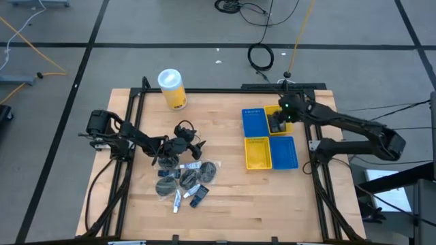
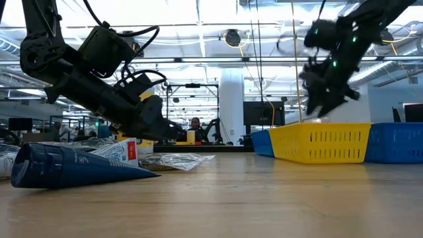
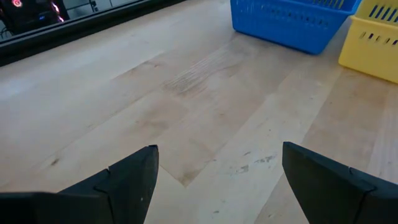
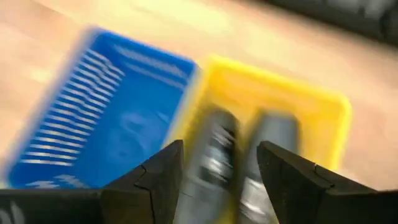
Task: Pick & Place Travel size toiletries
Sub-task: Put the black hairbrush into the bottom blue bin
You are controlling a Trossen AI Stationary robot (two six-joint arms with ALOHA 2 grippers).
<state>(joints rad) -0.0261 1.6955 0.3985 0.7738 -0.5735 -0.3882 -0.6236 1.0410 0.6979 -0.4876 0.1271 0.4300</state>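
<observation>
Bench (image 1: 225, 204): plenty of bare wood between the pile and the tray (image 1: 270, 138), so there's room to carry across.

Tray sits to the right of the toiletries pile (image 1: 185, 178), well apart from it. Yellow canister (image 1: 172, 88) lies beyond the pile near the far bench edge, off the travel line.

Right claw (image 1: 278, 124) hangs over the tray's far yellow compartment, at the seam with the blue one. Right wrist view shows grey-silver items (image 4: 214, 155) lying in that compartment right under the claw (image 4: 221, 165), long axes running roughly away from the wrist. Fingers are part open; motion blur, can't tell if anything is held, though they look to be standing clear of the items.

Left claw (image 1: 167, 155) is just beyond the pile's far edge, near the bench surface, jaws wide apart, nothing between them (image 3: 217, 180). Pile lies just beside it on the side nearer the front bench edge. Left arm is much the nearer for the next pick, I'd judge; the grey pouches and dark packets lie flat and overlap, so it would likely need to go for an outlying piece.
</observation>
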